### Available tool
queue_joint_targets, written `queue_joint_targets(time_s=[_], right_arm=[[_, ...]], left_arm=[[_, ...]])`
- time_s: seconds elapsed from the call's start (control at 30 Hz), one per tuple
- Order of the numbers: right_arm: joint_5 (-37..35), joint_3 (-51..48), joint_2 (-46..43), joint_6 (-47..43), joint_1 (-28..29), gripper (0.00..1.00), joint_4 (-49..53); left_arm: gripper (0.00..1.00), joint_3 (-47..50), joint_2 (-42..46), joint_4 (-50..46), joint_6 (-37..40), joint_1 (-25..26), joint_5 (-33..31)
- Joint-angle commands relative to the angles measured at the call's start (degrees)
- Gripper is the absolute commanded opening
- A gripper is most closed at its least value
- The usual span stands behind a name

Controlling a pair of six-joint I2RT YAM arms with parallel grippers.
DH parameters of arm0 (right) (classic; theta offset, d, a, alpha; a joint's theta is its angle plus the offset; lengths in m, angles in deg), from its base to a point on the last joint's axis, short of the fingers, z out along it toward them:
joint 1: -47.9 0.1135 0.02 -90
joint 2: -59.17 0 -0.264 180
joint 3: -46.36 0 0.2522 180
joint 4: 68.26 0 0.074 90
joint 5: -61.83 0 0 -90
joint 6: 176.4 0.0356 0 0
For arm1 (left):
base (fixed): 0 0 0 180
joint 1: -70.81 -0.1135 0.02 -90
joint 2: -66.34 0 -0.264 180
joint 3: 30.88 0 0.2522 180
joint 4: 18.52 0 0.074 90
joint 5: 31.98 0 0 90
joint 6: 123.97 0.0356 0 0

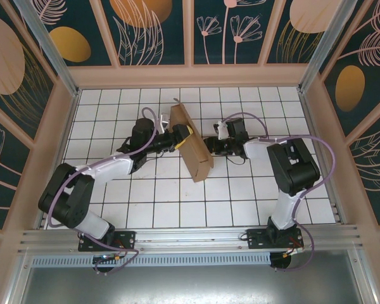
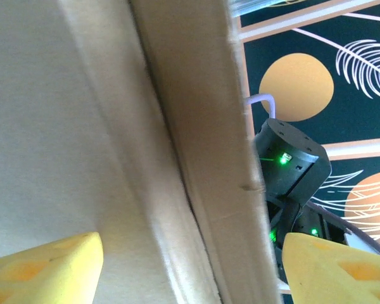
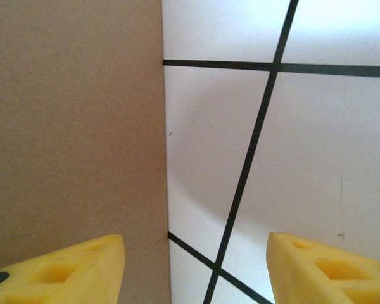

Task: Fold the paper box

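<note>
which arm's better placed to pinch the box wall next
Probably the left: the left gripper is open with the paper box wall edge running between its fingers. The right gripper is open too, but sits beside a flat face, mostly over table.

paper box [image 2: 114, 126] edge between the wide-apart fingers [image 2: 44, 269] of the left gripper [image 2: 193, 272]

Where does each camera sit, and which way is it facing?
Top external: above, behind the bases, looking down at the table; both arms, left gripper and right gripper flanking the paper box.
Left wrist: on the left arm, facing the box's cardboard; yellow fingers below.
Right wrist: facing box edge and tiles; yellow fingers below.
Shared: the box.
</note>
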Motion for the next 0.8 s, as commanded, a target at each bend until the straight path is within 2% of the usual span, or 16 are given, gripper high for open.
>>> queue_joint_targets(time_s=[0.0, 0.37, 0.5, 0.63, 0.77], right_arm=[[-1.3, 2.9, -3.0, -2.6, 0.2, 0.61, 4.0], [1.7, 15.1, 4.1, -5.6, -0.6, 0.63, 12.4], [5.4, 21.7, 9.6, -6.7, -0.4, 0.63, 15.8], [8.4, 28.2, 14.3, -9.2, 1.4, 0.62, 18.9], [11.6, 33.1, 17.3, -12.1, 3.4, 0.62, 21.7]], left_arm=[[0.75, 1.1, 3.5, -3.4, 3.4, -0.1, -1.5], [0.75, 3.1, 5.2, -5.4, 4.8, 0.0, -1.7], [0.75, 4.5, 3.8, -0.6, 2.6, 1.7, -1.0], [0.75, 2.3, 3.7, -2.8, 5.1, 5.0, -3.1], [0.76, 2.2, 4.8, -3.5, 6.5, 5.9, -3.7]])
